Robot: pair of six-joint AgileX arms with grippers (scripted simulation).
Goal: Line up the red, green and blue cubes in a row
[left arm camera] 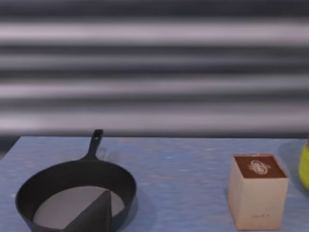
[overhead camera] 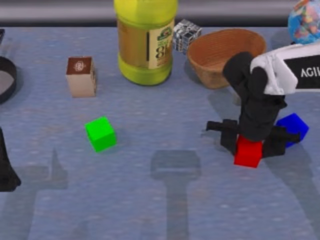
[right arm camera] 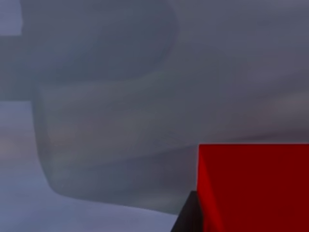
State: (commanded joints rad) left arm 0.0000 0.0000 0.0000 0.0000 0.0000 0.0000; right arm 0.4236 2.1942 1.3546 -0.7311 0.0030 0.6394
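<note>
The red cube (overhead camera: 248,152) lies on the table at the right, and my right gripper (overhead camera: 252,142) reaches down over it, shut on it with a dark finger on either side. In the right wrist view the red cube (right arm camera: 253,188) fills one corner, a dark fingertip (right arm camera: 188,217) pressed against its side. Just right of the gripper lies the blue cube (overhead camera: 294,126), partly hidden by it. Alone at the left of centre is the green cube (overhead camera: 100,134). My left gripper (overhead camera: 6,175) is parked at the table's left edge.
At the back stand a yellow-green bottle (overhead camera: 146,40), a silvery checkered cube (overhead camera: 186,34), a wooden bowl (overhead camera: 225,50) and a globe (overhead camera: 306,20). A beige block with a brown top (overhead camera: 81,76) stands at the back left. A black pan (left arm camera: 77,198) lies at the left edge.
</note>
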